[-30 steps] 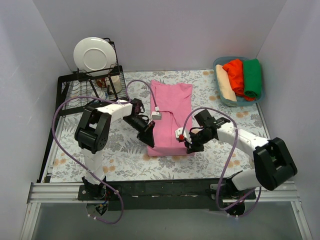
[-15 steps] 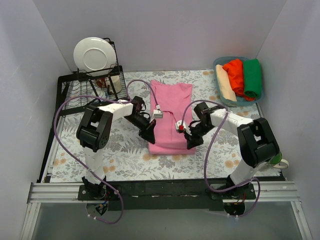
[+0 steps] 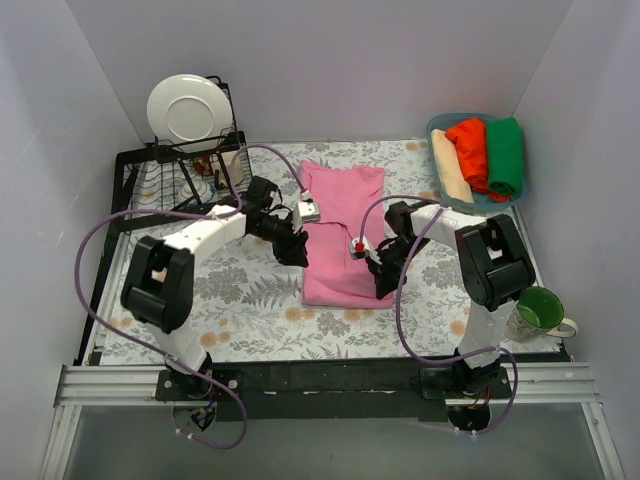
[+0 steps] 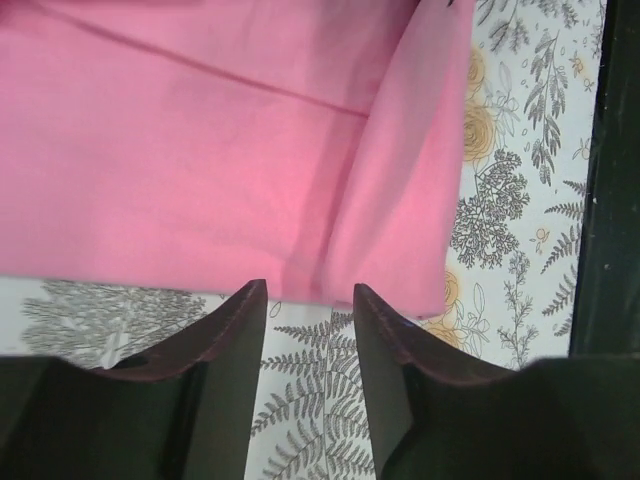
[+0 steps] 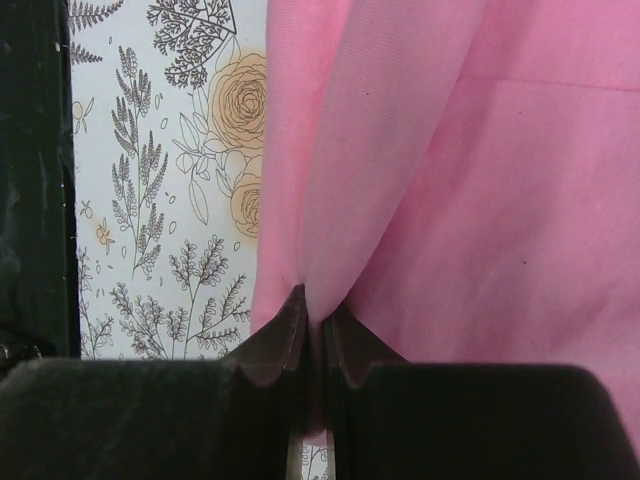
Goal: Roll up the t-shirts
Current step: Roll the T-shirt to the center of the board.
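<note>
A bright pink t-shirt lies folded into a long strip on the flowered tablecloth. My left gripper stands open at the strip's left edge. In the left wrist view only tablecloth shows between its fingertips, and the pink t-shirt starts just beyond them. My right gripper is at the strip's right edge. In the right wrist view it is shut on a pinched fold of the pink cloth. Rolled cream, red-orange and green t-shirts lie in a blue basket.
A green mug stands at the near right, beside the right arm's base. A black dish rack with a white plate is at the back left. The table's black front rail runs along the near side.
My left gripper has let go of the pink t-shirt's edge and opened. It has moved away from the near edge along the strip. The right arm's swing uncovered the green mug.
</note>
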Tool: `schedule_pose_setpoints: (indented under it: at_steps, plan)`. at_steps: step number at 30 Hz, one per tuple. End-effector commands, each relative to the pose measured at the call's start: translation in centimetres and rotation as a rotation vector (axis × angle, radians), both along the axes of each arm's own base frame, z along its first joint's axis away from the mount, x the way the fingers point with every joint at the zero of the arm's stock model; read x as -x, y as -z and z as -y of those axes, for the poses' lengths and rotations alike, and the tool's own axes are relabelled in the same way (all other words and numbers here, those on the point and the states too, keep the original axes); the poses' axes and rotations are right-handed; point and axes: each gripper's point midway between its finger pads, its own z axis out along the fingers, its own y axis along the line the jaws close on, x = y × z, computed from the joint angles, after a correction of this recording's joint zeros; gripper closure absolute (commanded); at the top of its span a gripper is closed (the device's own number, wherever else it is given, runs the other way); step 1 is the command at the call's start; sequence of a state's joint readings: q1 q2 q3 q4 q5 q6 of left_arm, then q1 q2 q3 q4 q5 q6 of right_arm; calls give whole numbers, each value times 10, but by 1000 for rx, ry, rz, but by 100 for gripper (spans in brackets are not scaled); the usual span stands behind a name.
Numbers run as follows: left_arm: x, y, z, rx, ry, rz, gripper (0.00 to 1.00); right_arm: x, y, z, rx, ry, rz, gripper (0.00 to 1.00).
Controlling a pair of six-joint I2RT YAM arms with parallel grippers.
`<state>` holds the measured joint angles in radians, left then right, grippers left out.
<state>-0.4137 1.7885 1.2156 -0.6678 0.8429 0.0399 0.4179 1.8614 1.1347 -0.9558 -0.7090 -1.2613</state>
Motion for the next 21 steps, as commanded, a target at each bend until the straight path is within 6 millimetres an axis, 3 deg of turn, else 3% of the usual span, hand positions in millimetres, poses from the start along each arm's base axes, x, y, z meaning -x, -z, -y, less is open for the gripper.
schedule_pose_setpoints:
  at_steps: [1,3,6,7,13,21]
  plan:
    - [14,-48,13,83,91,248,57,0,-1,3,25,-10,-41,85]
    - [39,-37,19,54,182,299,56,-3,-4,-1,17,0,-52,84]
    - [61,-22,24,45,241,371,55,-12,-7,-6,8,5,-57,83]
    - [57,-25,30,68,243,426,54,-13,-5,-6,13,10,-67,83]
    - [74,1,40,41,266,452,53,-10,2,-6,27,10,-113,82]
    - [88,38,35,-35,260,473,51,-6,7,-8,19,13,-144,82]
